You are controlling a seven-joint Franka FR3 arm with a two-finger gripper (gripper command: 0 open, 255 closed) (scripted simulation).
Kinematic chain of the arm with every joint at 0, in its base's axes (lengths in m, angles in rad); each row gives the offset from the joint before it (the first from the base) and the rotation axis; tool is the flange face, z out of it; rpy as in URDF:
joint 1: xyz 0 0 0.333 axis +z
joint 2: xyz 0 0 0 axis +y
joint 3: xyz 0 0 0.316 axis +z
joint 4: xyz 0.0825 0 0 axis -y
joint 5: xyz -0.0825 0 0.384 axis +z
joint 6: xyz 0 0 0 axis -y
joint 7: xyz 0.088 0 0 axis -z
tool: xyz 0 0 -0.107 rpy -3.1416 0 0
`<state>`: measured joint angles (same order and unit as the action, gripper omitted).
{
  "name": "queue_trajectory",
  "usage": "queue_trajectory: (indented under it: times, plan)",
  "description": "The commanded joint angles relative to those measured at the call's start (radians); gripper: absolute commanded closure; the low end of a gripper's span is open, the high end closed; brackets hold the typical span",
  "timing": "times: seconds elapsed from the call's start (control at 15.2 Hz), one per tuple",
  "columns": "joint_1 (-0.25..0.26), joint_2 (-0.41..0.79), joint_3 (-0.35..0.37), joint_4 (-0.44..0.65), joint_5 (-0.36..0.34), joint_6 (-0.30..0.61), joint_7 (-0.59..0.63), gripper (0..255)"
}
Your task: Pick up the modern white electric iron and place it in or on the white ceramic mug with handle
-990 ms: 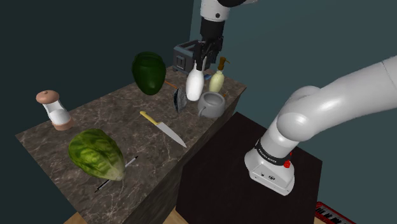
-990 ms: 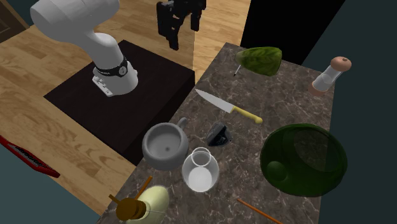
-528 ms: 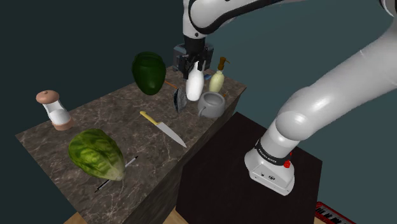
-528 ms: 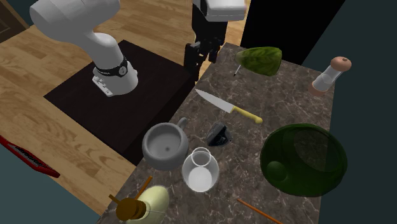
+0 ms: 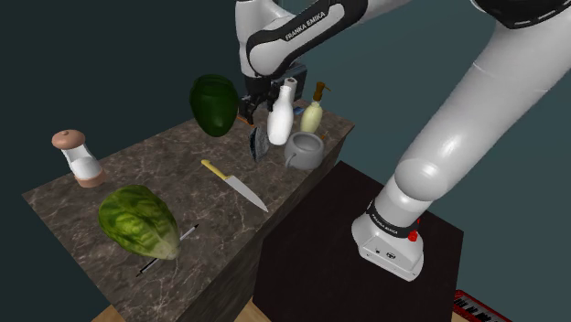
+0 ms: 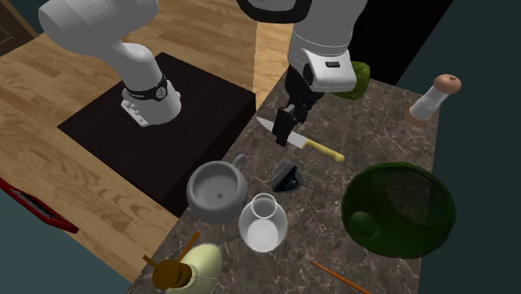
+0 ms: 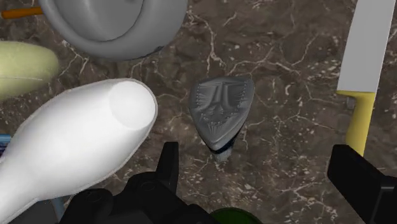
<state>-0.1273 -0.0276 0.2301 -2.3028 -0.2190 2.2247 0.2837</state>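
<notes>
Pincer (image 7: 261,170) swung above iron (image 7: 221,108) — spread wide, bare counter (image 7: 289,76) around it

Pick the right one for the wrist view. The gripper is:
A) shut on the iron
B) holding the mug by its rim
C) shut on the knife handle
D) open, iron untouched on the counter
D: the gripper is open, and the iron sits on the marbled counter ahead of it, clear of both fingers.
</notes>
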Motion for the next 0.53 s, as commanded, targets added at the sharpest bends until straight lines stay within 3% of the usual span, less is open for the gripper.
queue_trajectory:
  times: [0.0,0.26,0.46]
  plan:
    - [-0.004,0.085,-0.001,0.042,-0.061,0.033,0.049,0]
    - [0.006,0.245,-0.022,0.146,-0.173,0.069,0.136,0]
    - [0.009,0.293,-0.036,0.163,-0.204,0.096,0.158,0]
